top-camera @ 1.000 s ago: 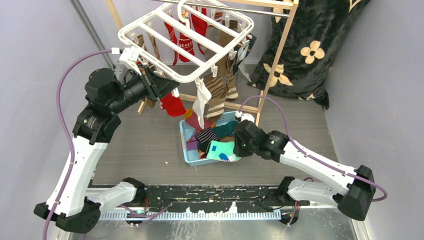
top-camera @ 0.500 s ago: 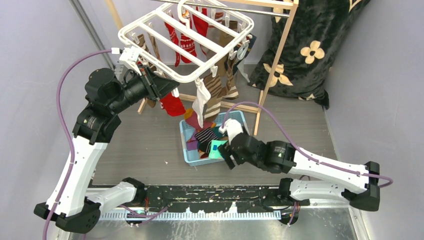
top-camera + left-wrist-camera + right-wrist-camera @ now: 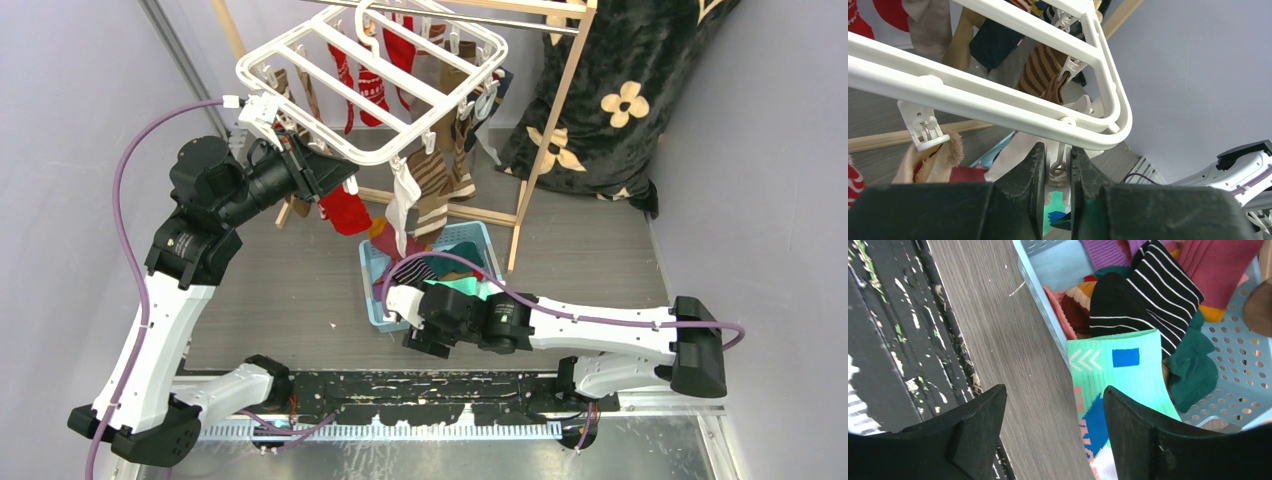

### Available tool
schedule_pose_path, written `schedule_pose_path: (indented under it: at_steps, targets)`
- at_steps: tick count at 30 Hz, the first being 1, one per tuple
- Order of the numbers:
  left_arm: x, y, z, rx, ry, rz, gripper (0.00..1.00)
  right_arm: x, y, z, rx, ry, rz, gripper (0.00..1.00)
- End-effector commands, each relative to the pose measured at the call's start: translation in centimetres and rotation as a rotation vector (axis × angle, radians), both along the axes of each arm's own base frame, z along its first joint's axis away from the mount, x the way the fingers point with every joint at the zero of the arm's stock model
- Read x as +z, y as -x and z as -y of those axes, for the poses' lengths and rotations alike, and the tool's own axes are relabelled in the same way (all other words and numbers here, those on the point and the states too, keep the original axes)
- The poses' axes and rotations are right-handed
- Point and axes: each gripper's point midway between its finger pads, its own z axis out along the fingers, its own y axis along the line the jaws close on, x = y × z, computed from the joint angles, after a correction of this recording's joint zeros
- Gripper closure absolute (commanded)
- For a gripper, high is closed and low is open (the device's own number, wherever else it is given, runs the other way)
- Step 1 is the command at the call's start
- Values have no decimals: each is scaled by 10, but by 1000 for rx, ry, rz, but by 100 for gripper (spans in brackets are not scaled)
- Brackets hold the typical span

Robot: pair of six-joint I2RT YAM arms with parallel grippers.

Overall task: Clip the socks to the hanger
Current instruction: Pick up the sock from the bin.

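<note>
right tool (image 3: 1053, 392) spread, mint sock (image 3: 1120, 375) partly between

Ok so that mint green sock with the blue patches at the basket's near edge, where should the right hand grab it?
Probably the flat stretch of the mint sock below its cuff, where it crosses the basket rim. It lies on top of the other socks, pointing towards the open right hand, so come straight down, one finger on each long edge.

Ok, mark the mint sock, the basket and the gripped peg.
mint sock (image 3: 1108, 380): right wrist view, on its cuff.
basket (image 3: 1243, 390): right wrist view, on its perforated floor.
peg (image 3: 1058, 167): left wrist view, its middle.
</note>
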Motion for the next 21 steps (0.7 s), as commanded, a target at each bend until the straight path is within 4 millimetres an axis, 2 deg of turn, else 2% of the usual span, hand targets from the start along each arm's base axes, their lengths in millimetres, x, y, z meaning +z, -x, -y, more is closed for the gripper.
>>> schedule_pose_path:
  at_steps: [1,8,12,15,21]
  targets:
    - [7,8,-2,-9,2,21,99,0,-13,-13,58,-22,92,26]
    - [7,8,-1,-12,2,17,100,-16,-31,-17,24,-18,141,38]
    - [6,8,-2,-12,1,13,100,-19,-41,-18,1,-23,162,55]
    - [4,9,-2,-13,-4,9,100,-13,-45,-17,-12,-46,173,68]
    - [2,9,-1,-15,-7,5,100,7,-43,-13,-4,-83,171,88]
